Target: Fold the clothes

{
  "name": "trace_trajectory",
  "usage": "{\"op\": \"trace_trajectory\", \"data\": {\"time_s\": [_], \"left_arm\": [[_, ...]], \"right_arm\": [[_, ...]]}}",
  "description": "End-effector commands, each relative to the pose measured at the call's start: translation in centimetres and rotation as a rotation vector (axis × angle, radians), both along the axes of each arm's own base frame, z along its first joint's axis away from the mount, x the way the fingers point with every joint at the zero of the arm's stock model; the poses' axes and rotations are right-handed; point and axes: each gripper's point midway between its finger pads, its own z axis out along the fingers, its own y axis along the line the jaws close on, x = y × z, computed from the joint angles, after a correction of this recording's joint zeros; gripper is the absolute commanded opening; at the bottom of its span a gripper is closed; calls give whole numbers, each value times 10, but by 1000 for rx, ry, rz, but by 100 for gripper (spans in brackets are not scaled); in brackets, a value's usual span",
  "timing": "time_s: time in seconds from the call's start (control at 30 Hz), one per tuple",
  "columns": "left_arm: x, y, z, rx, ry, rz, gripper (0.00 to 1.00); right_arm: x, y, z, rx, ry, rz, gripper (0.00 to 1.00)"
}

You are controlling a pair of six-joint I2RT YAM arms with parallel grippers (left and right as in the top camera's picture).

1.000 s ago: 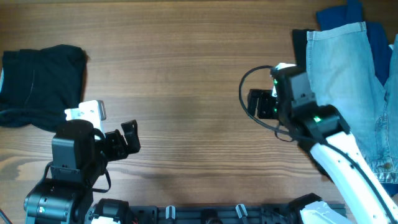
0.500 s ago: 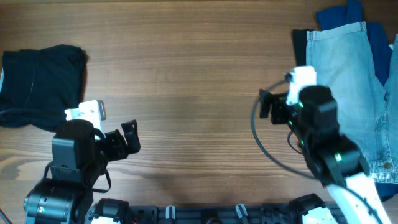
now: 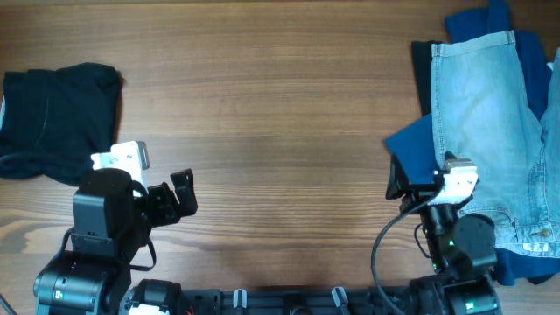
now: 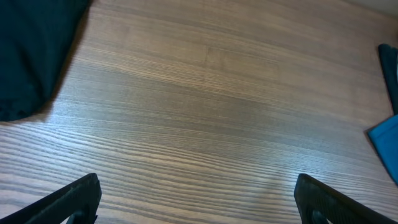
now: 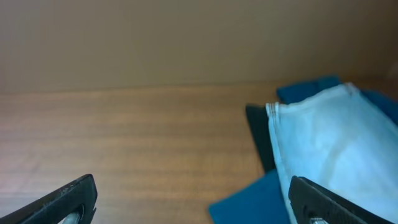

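A heap of unfolded clothes lies at the right: light blue denim jeans (image 3: 479,122) on top of a dark blue garment (image 3: 416,147). They also show in the right wrist view, the jeans (image 5: 323,143) and the blue cloth (image 5: 255,202). A folded black garment (image 3: 57,118) lies at the far left and shows in the left wrist view (image 4: 31,50). My left gripper (image 3: 182,194) is open and empty over bare wood near the front edge. My right gripper (image 3: 398,179) is open and empty, just left of the heap near the front edge.
The wooden table (image 3: 262,105) stretches between the black garment and the heap. A blue corner (image 4: 387,134) shows at the right edge of the left wrist view. A black cable (image 3: 381,249) loops by the right arm's base.
My right arm has drawn back from the heap toward the front edge, uncovering the blue garment's corner. The left arm has not moved.
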Motion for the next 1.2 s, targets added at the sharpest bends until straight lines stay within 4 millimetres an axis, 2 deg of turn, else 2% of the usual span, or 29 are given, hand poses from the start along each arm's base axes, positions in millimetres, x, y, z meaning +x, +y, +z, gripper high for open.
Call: {"op": "trace_trajectory", "data": {"time_s": [0.0, 0.17, 0.3, 0.4, 0.43, 0.47, 0.73, 1.17], "left_arm": [[-1, -1, -1, -15, 1, 3, 100], [-1, -1, -1, -15, 1, 3, 100], [-1, -1, -1, -15, 1, 3, 100], [-1, -1, -1, -15, 1, 3, 100], [-1, -1, -1, -15, 1, 3, 100], [-1, -1, -1, -15, 1, 2, 100], [-1, -1, -1, -15, 1, 3, 100], [-1, -1, -1, -15, 1, 3, 100]], "right_arm": [[-7, 6, 7, -76, -86, 65, 100], [-11, 1, 8, -62, -215, 42, 100], [-5, 0, 2, -65, -305, 28, 100], [-5, 8, -1, -197, -307, 78, 100], [-5, 13, -13, -244, -269, 116, 100], [-4, 16, -34, -216, -182, 142, 100], [-4, 16, -33, -153, -176, 133, 100], [-4, 16, -33, -158, -176, 133, 100]]}}
